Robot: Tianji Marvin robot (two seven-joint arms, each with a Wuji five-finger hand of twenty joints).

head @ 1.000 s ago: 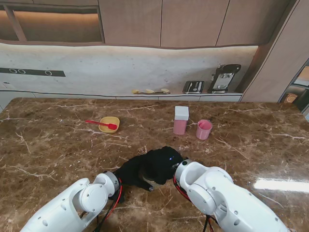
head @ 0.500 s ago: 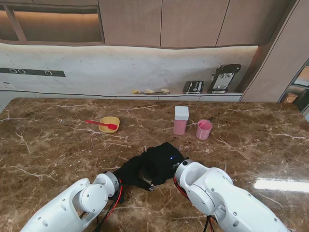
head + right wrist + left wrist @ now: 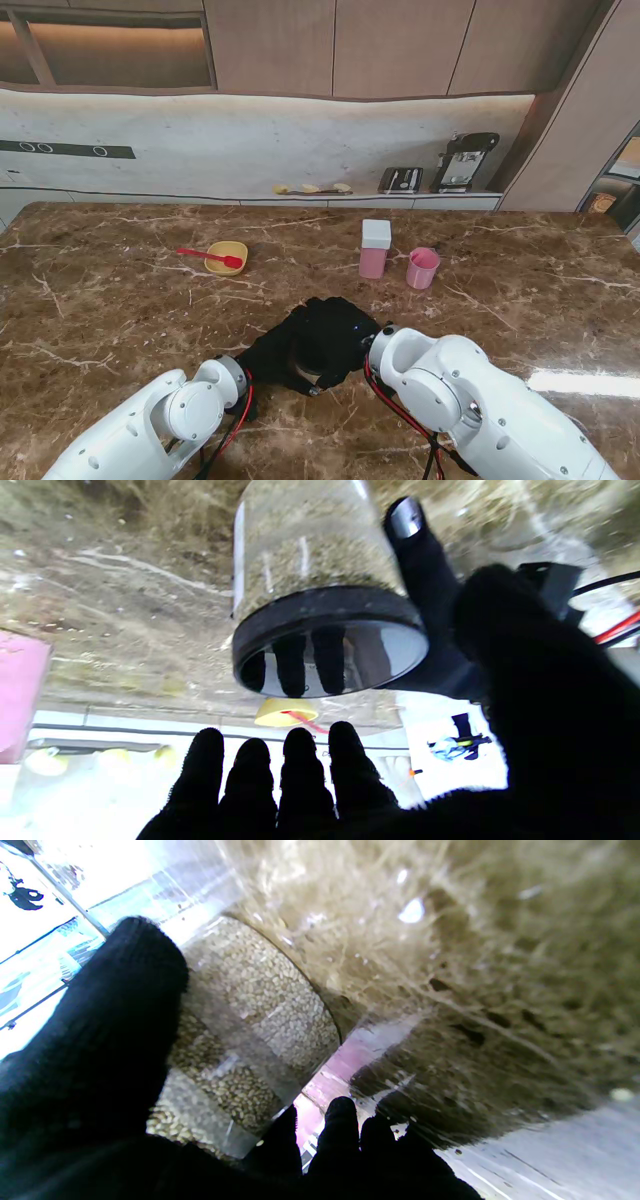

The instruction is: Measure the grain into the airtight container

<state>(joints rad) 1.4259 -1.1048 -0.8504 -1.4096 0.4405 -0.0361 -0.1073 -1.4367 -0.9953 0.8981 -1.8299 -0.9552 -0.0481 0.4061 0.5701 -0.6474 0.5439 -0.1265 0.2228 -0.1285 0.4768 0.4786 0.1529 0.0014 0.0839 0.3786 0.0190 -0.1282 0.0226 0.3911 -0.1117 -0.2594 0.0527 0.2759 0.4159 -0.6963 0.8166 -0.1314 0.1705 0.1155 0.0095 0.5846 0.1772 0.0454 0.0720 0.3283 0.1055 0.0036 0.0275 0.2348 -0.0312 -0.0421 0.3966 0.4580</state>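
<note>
The right hand (image 3: 335,335) has slid over the jar of grain (image 3: 250,1040) near the table's (image 3: 100,300) front edge, fingers apart just above its black lid (image 3: 327,630), while the left hand (image 3: 275,355) grips it; no grain is measured yet.

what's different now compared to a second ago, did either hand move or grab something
The right hand and its forearm shifted slightly to the robot's right and toward me over the clear jar of grain; its fingers hover apart above the black lid, not gripping. The left hand stayed wrapped around the jar. The yellow bowl, pink container and pink cup did not move.
</note>
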